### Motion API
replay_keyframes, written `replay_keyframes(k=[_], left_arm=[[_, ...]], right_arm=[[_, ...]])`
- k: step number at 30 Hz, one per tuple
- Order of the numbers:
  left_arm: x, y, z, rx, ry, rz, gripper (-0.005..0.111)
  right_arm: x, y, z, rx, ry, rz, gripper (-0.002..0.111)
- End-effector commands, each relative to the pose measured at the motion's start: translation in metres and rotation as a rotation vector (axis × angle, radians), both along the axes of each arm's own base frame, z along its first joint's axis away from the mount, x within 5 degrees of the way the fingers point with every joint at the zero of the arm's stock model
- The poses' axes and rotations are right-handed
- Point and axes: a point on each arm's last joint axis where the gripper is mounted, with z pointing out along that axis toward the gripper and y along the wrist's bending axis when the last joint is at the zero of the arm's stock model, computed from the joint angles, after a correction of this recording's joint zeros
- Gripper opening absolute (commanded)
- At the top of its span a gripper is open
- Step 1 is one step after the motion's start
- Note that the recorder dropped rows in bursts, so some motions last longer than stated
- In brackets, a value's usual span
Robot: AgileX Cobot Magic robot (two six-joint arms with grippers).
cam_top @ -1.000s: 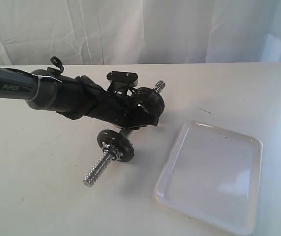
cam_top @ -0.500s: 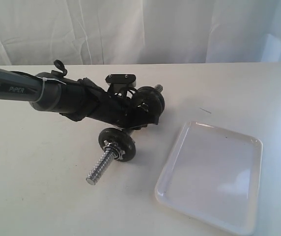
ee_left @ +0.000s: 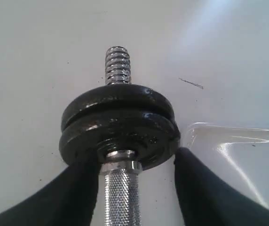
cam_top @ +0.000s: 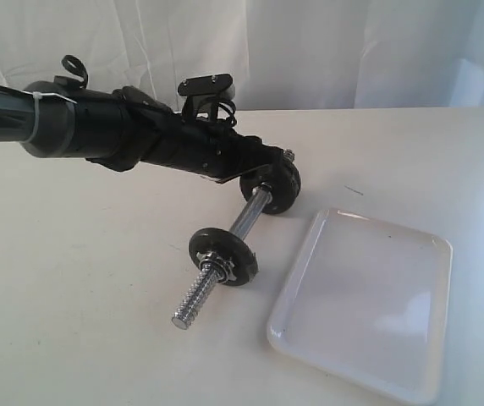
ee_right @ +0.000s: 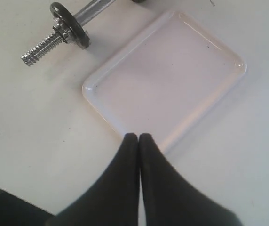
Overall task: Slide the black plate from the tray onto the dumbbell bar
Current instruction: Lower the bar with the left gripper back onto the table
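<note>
Two things have changed in the last second: my left fingers have spread, and the bar has swung. Nearest, the tray [cam_top: 369, 296] lies bare. My right gripper [ee_right: 138, 141] hangs by its rim, tips pressed together and holding nothing. Just beside the tray, the dumbbell bar [cam_top: 246, 218] rests on the table [cam_top: 98, 279]. Its near threaded end has slid toward the tray, carrying the single disc [cam_top: 222, 256] and its silver nut [cam_top: 211, 266]. At the far end, two discs sit face to face. I judge the outer one to be the black plate [ee_left: 118, 96], now on the bar with bare thread poking out beyond it. My left gripper [ee_left: 133, 162] straddles the knurled shaft just inside that pair. It has risen since a moment ago, with its fingers [ee_left: 195, 188] clear of the steel — a release. The plate looks delivered, though I see no nut outside it.
</note>
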Motion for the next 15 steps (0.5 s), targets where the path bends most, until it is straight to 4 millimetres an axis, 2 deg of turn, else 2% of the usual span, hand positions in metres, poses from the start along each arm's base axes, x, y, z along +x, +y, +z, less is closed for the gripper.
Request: replay_keyframes(k=[1, 3, 7, 11, 15], left_arm=[[-0.001, 0.000, 0.001, 0.000, -0.001, -0.008, 0.049], [0.000, 0.001, 0.001, 0.017, -0.025, -0.002, 0.038], [0.003, 0.002, 0.002, 0.020, -0.043, 0.023, 0.001], [0.004, 0.003, -0.007, 0.033, -0.020, 0.010, 0.000], [0.007, 0.006, -0.030, 0.047, 0.078, -0.030, 0.000]], right_arm=[[-0.001, -0.001, 0.000, -0.007, -0.003, -0.002, 0.000], [-0.001, -0.001, -0.001, -0.008, 0.001, -0.001, 0.000], [-0.002, -0.001, -0.001, -0.010, 0.003, 0.001, 0.000], [-0.002, -0.001, -0.001, -0.011, 0.002, 0.002, 0.000], [-0.002, -0.001, -0.001, -0.011, 0.002, 0.002, 0.000]])
